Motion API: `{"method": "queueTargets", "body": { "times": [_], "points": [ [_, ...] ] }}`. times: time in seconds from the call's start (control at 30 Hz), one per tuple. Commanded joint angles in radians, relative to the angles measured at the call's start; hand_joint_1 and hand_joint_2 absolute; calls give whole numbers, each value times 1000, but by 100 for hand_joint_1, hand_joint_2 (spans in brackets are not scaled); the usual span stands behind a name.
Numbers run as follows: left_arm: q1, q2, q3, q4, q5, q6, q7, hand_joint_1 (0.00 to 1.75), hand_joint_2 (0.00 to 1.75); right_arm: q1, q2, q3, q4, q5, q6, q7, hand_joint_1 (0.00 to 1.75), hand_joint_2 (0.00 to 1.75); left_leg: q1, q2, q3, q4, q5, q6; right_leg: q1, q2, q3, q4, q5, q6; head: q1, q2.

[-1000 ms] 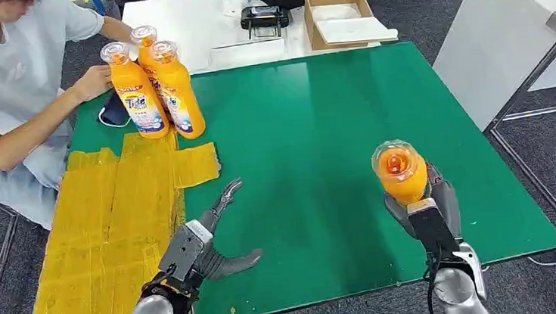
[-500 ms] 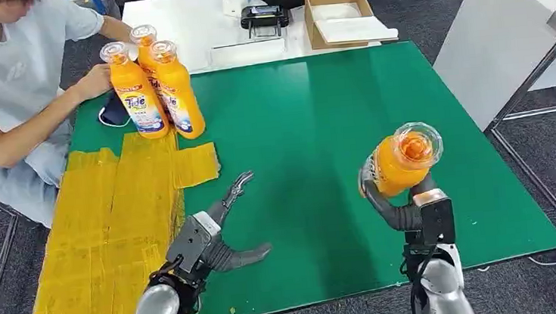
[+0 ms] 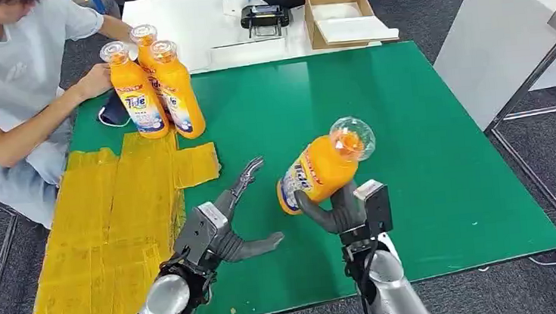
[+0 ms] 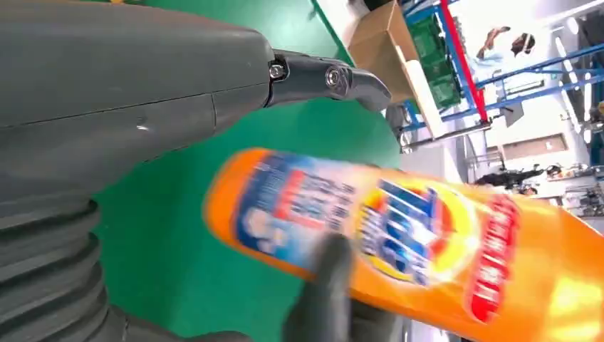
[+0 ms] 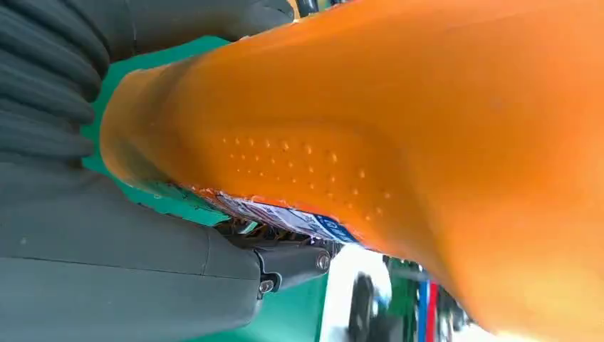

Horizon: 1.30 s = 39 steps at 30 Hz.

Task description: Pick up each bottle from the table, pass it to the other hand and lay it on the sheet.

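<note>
My right hand [image 3: 344, 206] grips an orange Tide bottle [image 3: 324, 165] above the green table [image 3: 409, 130], tilted with its clear cap up and to the right. The same bottle [image 4: 399, 235] appears close in the left wrist view, and its orange body [image 5: 370, 142] shows in the right wrist view. My left hand [image 3: 224, 226] is open just left of the bottle's base, fingers spread, not touching it. Three more orange bottles [image 3: 154, 92] stand upright at the table's far left. The yellow sheet [image 3: 106, 225] lies along the table's left side.
A person in a grey shirt [image 3: 3, 82] sits at the far left with a hand by the standing bottles. Behind the green table stands a white table [image 3: 202, 19] with a cardboard box [image 3: 338, 15] and a black device [image 3: 266, 17].
My right hand has carried the bottle left toward the table's middle and tipped it over. My left hand has moved slightly forward and right, staying open.
</note>
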Motion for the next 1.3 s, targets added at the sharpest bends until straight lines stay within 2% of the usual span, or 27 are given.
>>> {"method": "queueTargets", "body": {
  "times": [0.03,0.07,0.13,0.37,0.83,1.3],
  "points": [
    [-47,19,-40,35,1,5,0,0,175,-66,-3,96,134,-1,0,5,175,175,1,1,3,0,-1,-2,1,0,3,0,-1,-2,0,0],
    [-47,19,-40,35,1,5,0,0,175,-66,-3,96,134,-1,0,5,175,175,2,1,7,2,-4,-5,2,0,7,1,-3,-4,0,0],
    [-47,19,-40,35,1,5,0,0,175,-66,-3,96,134,-1,0,5,175,175,1,0,2,0,-1,-2,1,0,2,-1,0,-1,0,0],
    [-54,17,-43,42,8,8,-2,0,175,-74,-2,113,151,0,-1,8,175,175,1,1,3,1,-2,-3,1,0,3,0,-1,-2,0,0],
    [-86,21,-52,54,74,6,-4,0,175,-113,8,239,323,75,-72,13,175,175,1,1,3,0,-1,-2,1,0,3,-1,-1,-2,0,0],
    [-93,26,-91,54,102,-34,6,0,175,-124,10,237,356,113,-109,4,175,175,2,0,5,1,-3,-4,2,-1,5,0,-2,-3,0,0]
  ]
}}
